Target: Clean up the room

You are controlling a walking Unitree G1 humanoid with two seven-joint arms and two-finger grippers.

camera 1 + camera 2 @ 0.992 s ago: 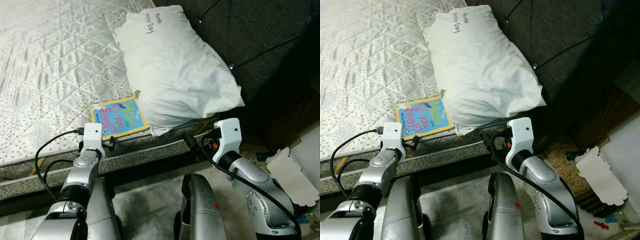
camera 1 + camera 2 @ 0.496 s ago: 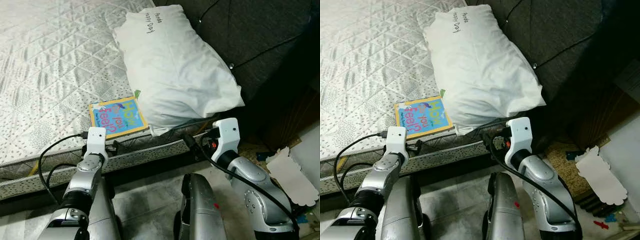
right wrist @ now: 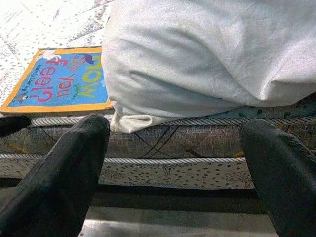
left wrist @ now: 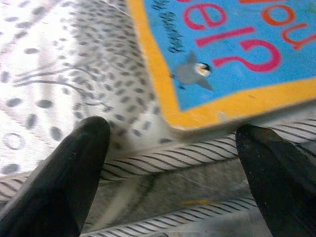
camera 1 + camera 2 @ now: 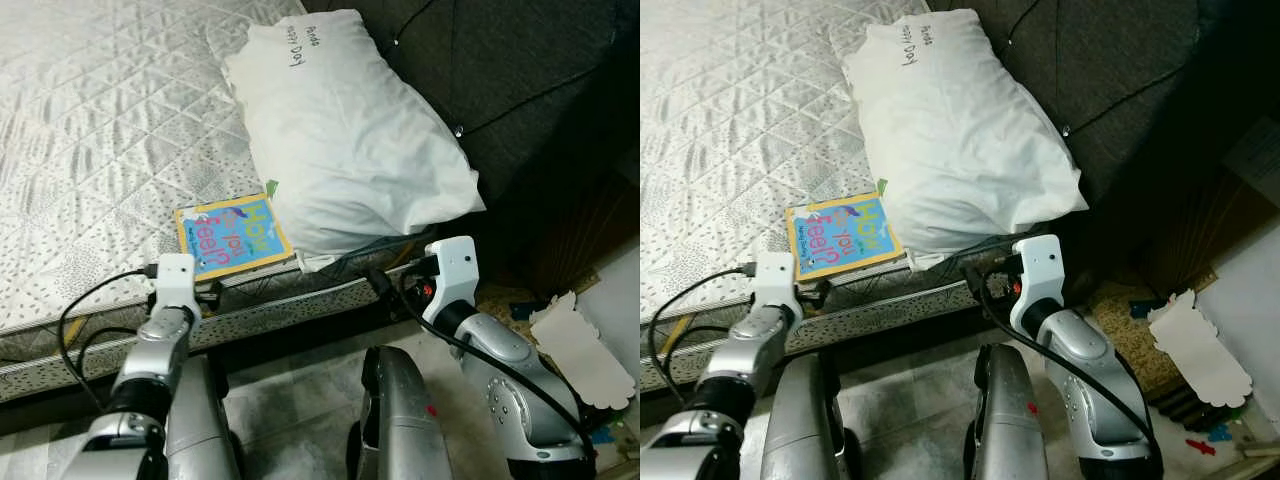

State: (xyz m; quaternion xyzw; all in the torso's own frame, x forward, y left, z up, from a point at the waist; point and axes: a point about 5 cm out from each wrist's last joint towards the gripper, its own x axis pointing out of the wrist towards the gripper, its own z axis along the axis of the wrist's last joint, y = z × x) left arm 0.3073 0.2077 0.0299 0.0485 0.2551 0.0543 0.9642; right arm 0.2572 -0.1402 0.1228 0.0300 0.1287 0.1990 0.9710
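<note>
Both claws spread: left claw (image 4: 168, 148) at blue yellow-bordered book (image 5: 231, 235) on quilted grey bed (image 5: 100, 120), right claw (image 3: 173, 148) facing white pillow (image 5: 350, 130).

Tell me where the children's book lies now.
The children's book lies flat on the mattress near its front edge, beside the white pillow, just ahead of the left hand.

Mattress (image 5: 100, 150): quilted cloth, matt, speckled print, striped piping on the edge. Pillow (image 5: 350, 150) on it: white cloth, wrinkled, matt. Book (image 5: 232, 236) beside pillow: glossy card cover. Both arms (image 5: 500, 370): smooth silver metal, slight sheen. Fingers (image 4: 59, 173): matt black plastic.
</note>
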